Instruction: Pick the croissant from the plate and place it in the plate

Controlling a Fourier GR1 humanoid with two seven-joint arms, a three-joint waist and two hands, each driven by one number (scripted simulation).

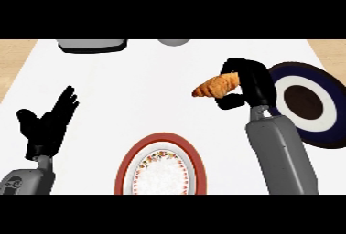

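Head view shows the right hand (pixel 245 87) curled round the croissant (pixel 216 86), well short of the red-rimmed plate (pixel 126 161). Released here, it would likely land on the counter (pixel 135 91). Left hand (pixel 46 122) rests open.

Bright, even light — white counter (pixel 155 91) nearly shadowless, no glare; plates stretched tall — mild softness throughout.

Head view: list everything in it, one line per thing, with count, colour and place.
croissant: one, golden brown, held above the counter, right of centre.
red-rimmed plate: one, white with floral ring, near edge, centre.
dark blue plate: one, white ring, dark centre, right edge.
grey object: one, far edge, left, cut off.
grey round object: one, far edge, centre, cut off.
counter: one, white.
left hand: black, open, resting at left.
right hand: black, curled round the croissant.
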